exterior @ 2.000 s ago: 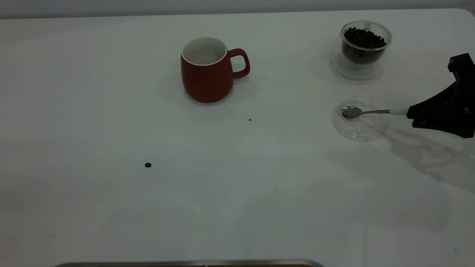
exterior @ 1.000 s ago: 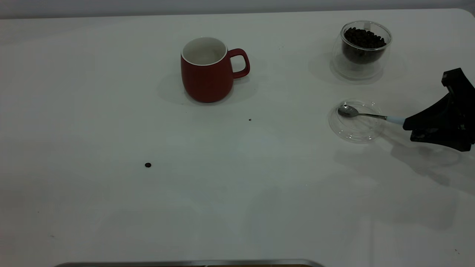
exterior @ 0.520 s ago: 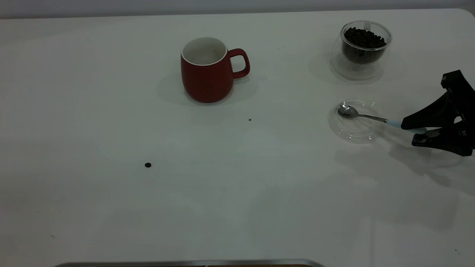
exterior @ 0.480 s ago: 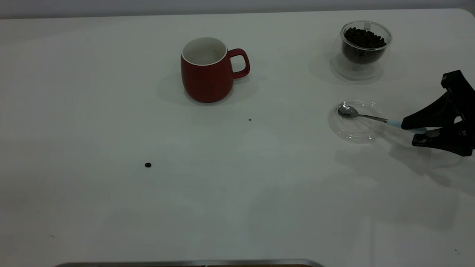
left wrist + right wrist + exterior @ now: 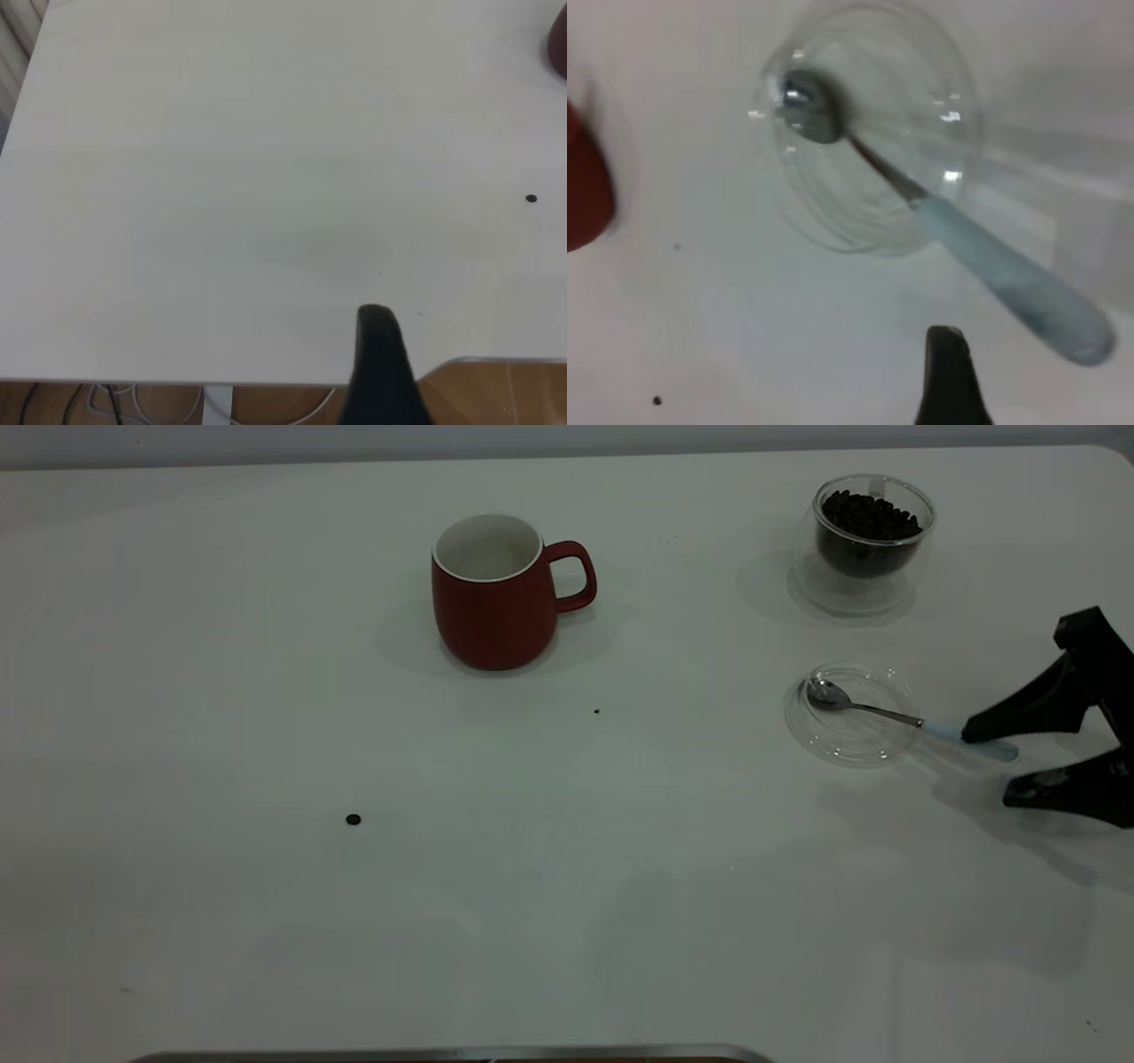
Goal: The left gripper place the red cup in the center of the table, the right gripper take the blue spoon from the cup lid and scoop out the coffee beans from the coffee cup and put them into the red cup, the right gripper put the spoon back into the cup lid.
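I hold the black right gripper (image 5: 1001, 766) wide open near the tabletop's right edge, astride the small pale-blue-handled metal spoon (image 5: 895, 717), whose bowl rests in the clear glass cup lid (image 5: 846, 740), so the spoon lies freed.

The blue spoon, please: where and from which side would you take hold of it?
Grip the blue spoon by its pale blue handle, coming from the table's right edge, where the open right gripper already straddles it. The handle sticks out past the cup lid rim, free on both sides, while the metal bowl lies inside the lid, where closing fingers would probably strike glass.
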Robot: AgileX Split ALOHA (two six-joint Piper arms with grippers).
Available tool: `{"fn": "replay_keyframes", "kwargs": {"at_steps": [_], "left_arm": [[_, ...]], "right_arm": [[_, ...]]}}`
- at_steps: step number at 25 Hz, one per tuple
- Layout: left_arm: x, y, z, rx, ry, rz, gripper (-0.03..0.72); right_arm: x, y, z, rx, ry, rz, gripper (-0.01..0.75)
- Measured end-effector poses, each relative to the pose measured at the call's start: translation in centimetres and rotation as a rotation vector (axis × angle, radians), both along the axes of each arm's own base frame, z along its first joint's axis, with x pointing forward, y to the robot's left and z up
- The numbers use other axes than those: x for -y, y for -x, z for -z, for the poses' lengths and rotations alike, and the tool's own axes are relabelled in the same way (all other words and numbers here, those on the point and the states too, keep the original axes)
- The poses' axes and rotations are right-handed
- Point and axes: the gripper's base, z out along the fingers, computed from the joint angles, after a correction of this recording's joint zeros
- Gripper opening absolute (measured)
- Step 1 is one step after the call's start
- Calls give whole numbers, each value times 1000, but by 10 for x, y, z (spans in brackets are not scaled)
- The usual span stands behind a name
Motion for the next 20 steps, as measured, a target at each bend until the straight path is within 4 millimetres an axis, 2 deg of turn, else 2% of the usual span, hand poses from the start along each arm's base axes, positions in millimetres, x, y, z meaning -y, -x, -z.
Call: {"fn": "replay_keyframes", "kwargs": {"at_steps": [4, 7, 10, 14, 17, 20], "left_arm": [[0, 0, 0, 0, 0, 0, 587], [0, 0, 0, 0, 0, 0, 587], [0, 0, 0, 0, 0, 0, 587], [0, 0, 0, 0, 0, 0, 587], [0, 0, 0, 0, 0, 0, 587], [0, 0, 0, 0, 0, 0, 587]], "right_arm": [[4, 1, -4, -33, 45, 3, 557], [10, -4, -29, 7, 118, -1, 557], [14, -7, -72, 100, 193, -13, 557], [12, 1, -144, 289, 289, -109, 557], [6, 20, -197, 422, 359, -202, 552], [-1, 49, -246, 536, 447, -271, 550]]}}
